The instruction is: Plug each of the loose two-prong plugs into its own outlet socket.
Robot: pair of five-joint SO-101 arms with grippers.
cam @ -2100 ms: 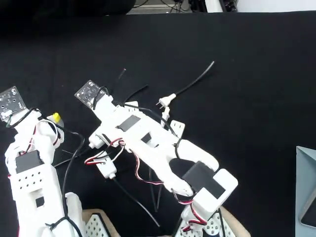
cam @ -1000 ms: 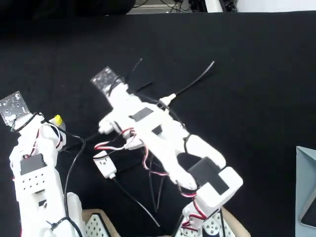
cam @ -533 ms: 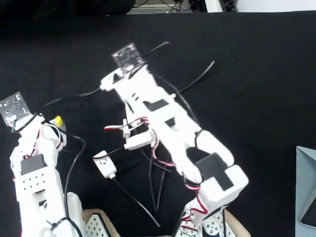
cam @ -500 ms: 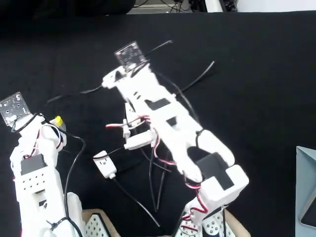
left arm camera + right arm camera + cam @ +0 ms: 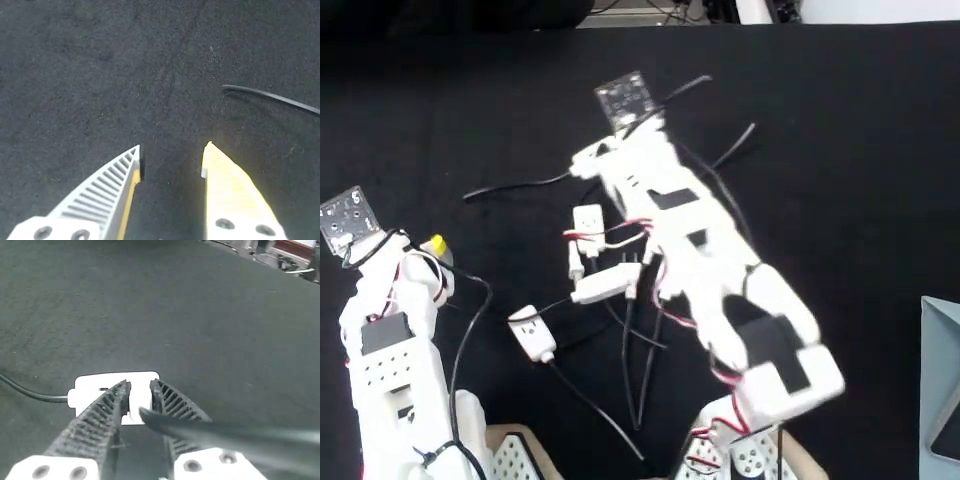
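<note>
White socket (image 5: 90, 385) | pinched by right fingers (image 5: 97, 420) (cord (image 5: 30, 392) attached) | left fingers (image 5: 227, 185) apart

We find one outlet socket (image 5: 587, 218) just left of the right arm (image 5: 700, 240); a second socket (image 5: 532, 333) lies nearer, toward the left arm (image 5: 390, 345).

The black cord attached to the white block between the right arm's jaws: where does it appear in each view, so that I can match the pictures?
High view: the black cord runs across the table from the right arm toward the left arm, ending loose.
Left wrist view: probably the same cord, its loose end past the open jaws.
Right wrist view: the cord leaves one side of the white block.
Shared landmark: the black table.
</note>
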